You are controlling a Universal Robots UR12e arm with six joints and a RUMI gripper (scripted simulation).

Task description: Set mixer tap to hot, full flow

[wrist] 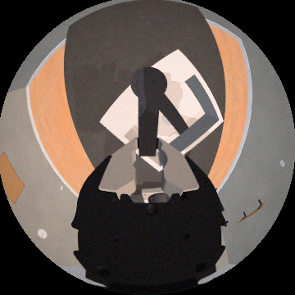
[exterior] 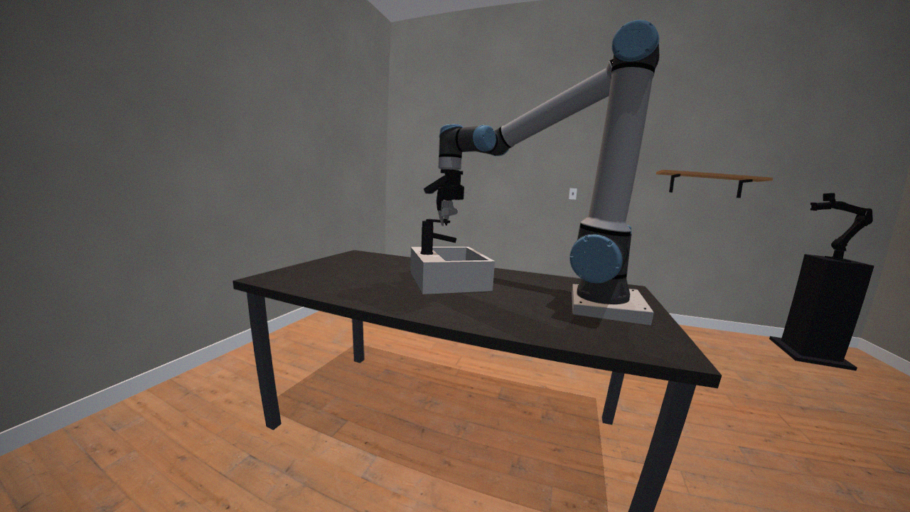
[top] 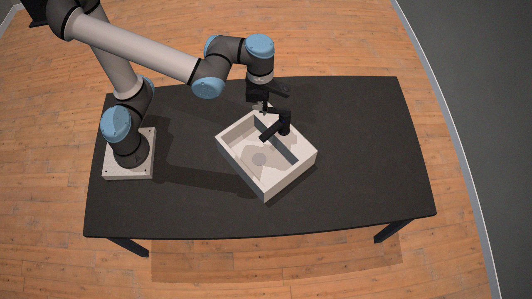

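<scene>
A black mixer tap (top: 284, 126) (exterior: 426, 238) stands on the back rim of a white basin (top: 267, 193) (exterior: 451, 276) (wrist: 123, 119). Its lever (top: 276, 110) (exterior: 432, 221) (wrist: 147, 123) lies low and points sideways, away from the spout (top: 267, 134) (exterior: 446, 238) (wrist: 174, 115). A blue dot (top: 282, 120) shows on the tap body; I see no red dot. My gripper (top: 264, 110) (exterior: 443, 220) (wrist: 147, 138) comes down from above and is shut on the free end of the lever.
The basin sits mid-table on a black table (top: 353, 148) (exterior: 445, 311). The arm's base plate (top: 128, 169) (exterior: 613, 311) is bolted at the table's end. A wall shelf (exterior: 712, 175) and a black pedestal (exterior: 824, 305) stand far off.
</scene>
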